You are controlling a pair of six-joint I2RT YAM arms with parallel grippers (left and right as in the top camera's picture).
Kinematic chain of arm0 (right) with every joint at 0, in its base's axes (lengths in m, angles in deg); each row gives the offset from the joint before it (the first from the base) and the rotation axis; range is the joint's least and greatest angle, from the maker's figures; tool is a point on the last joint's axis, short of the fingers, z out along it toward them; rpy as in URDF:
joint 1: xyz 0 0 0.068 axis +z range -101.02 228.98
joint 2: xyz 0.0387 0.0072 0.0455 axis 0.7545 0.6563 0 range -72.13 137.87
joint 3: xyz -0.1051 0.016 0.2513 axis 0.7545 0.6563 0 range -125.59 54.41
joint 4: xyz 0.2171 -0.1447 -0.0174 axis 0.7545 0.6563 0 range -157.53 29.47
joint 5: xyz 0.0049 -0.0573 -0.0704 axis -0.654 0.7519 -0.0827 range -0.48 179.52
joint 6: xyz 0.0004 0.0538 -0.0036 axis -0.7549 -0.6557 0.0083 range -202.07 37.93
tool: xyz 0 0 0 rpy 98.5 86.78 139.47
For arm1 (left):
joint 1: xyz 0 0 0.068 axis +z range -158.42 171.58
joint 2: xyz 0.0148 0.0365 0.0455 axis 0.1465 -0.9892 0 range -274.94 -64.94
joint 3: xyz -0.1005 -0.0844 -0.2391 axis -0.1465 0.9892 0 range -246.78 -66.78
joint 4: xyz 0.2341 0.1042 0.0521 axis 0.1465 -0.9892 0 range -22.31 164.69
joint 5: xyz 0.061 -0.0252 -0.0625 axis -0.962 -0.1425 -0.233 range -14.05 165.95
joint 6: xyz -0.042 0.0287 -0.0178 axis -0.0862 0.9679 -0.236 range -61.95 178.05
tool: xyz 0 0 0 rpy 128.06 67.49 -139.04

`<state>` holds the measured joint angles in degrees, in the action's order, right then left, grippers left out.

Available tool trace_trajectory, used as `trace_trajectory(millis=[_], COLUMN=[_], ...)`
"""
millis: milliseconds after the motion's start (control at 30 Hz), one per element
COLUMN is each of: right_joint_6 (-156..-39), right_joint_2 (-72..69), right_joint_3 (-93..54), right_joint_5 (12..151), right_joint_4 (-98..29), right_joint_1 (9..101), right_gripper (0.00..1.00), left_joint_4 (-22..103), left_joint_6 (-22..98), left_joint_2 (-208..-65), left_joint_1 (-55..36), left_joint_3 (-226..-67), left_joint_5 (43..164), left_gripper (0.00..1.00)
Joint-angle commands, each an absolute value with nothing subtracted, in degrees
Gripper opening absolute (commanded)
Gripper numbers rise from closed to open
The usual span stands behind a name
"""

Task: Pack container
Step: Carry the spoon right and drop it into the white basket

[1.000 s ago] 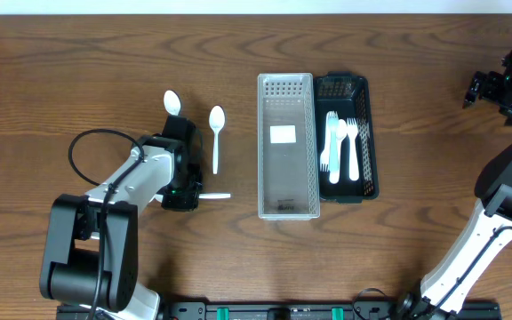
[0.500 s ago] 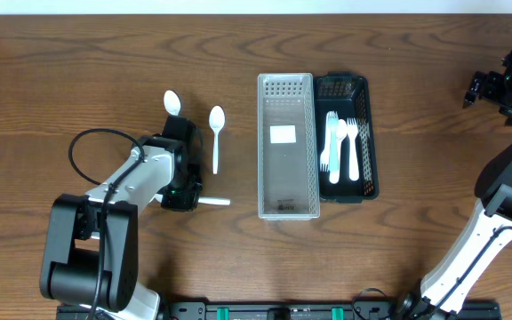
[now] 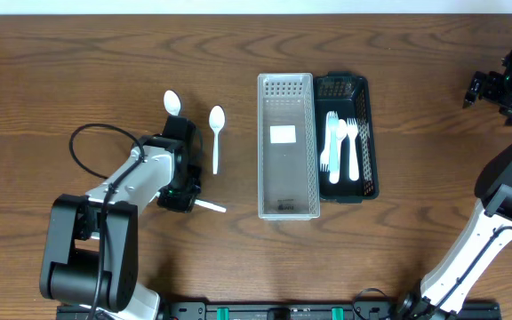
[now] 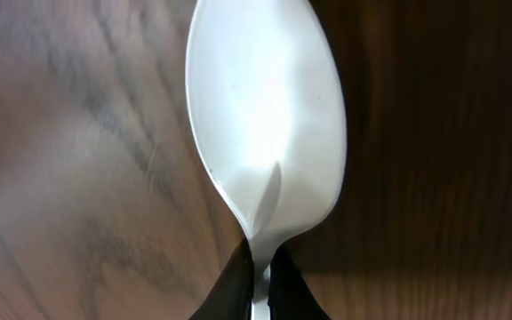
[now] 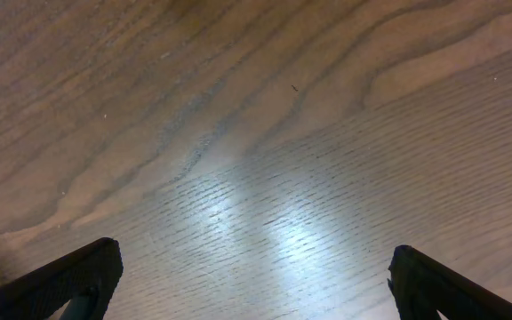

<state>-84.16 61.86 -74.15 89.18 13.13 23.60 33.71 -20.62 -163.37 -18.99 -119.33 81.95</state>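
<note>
Several white utensils [image 3: 341, 148] in black basket [image 3: 369, 133] | left pincer [image 4: 258, 289] grips spoon [image 4: 265, 116] — right pincer [image 5: 254, 267] open

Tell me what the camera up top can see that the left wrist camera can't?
Only the overhead view shows the clear tray, the black tray holding white cutlery, and a loose spoon lying on the wood. Only the left wrist view shows, close up, the left tool pinching the neck of the held spoon. Both views show that held spoon and the wooden table.
</note>
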Motion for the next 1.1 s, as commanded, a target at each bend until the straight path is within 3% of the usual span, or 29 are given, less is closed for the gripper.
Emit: trace_trajectory(millis=[0, 300, 600, 733, 967, 1067], right_joint_6=[-83.9, -83.9, -83.9, -83.9, -83.9, -83.9], right_joint_2=[61.4, 61.4, 61.4, 61.4, 61.4, 61.4], right_joint_3=[-74.1, -74.1, -74.1, -74.1, -74.1, -74.1], right_joint_5=[89.3, 89.3, 89.3, 89.3, 89.3, 89.3], right_joint_4=[13.0, 13.0, 13.0, 13.0, 13.0, 13.0], right_joint_1=[23.5, 23.5, 23.5, 23.5, 23.5, 23.5], right_gripper=[0.99, 0.99, 0.99, 0.99, 0.99, 0.99], left_joint_4=[33.5, 33.8, 39.8, 40.4, 40.3, 40.3], left_joint_6=[-10.8, 10.0, 13.5, 16.6, 22.6, 24.4], left_joint_2=[-161.2, -150.5, -147.2, -148.8, -154.7, -156.7], left_joint_1=[-18.8, -21.8, -36.4, -42.2, -46.1, -47.1], left_joint_3=[-121.8, -133.8, -140.9, -140.9, -140.9, -140.9], left_joint_5=[79.2, 80.0, 79.7, 76.2, 76.1, 76.1], left_gripper=[0.06, 0.06, 0.07, 0.13, 0.15, 0.23])
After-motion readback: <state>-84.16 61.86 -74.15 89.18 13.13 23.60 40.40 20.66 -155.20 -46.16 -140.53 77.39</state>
